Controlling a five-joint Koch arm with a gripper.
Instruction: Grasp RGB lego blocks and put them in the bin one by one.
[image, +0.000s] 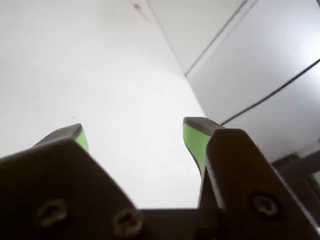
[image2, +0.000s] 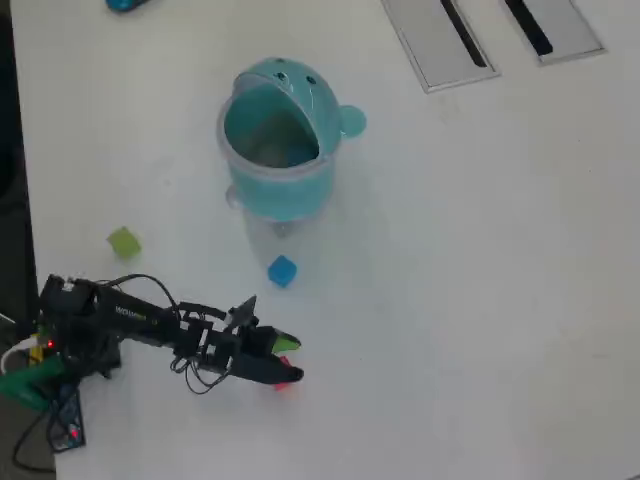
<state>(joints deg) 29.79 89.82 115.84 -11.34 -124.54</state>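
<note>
Three blocks lie outside the teal bin (image2: 275, 150): green (image2: 124, 241) at left, blue (image2: 282, 270) centre, red (image2: 283, 382) peeking under my claw (image2: 291, 360), whose jaws stand apart, empty, poised to grasp.

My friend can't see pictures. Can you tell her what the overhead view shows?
A small black robot arm reaches across a white table, its gripper over a red block that mostly hides beneath it. A blue block and a green block lie near a teal bin, its lid flipped open.
</note>
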